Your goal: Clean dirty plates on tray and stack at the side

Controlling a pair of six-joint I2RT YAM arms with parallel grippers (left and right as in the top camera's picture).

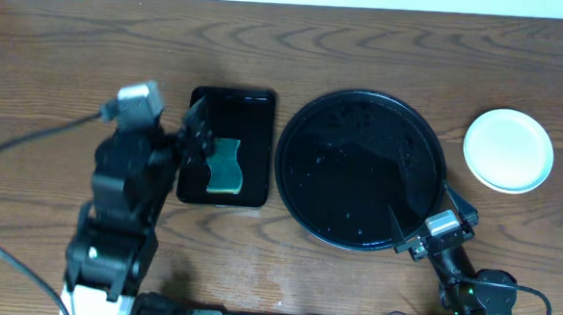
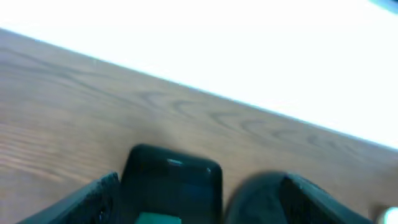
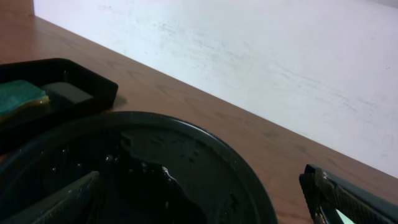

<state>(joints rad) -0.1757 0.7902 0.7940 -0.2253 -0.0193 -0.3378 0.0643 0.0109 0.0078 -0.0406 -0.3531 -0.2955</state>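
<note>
There are two black trays on one wooden table: one large round tray in the middle and one smaller rectangular tray just left of it. One green-and-yellow sponge lies in the rectangular tray. To the right of the round tray, the overhead view shows one pale round plate; whether more lie stacked under it cannot be told. Two robot arms reach in from the near edge, with one gripper each: the left gripper and the right gripper.
</note>
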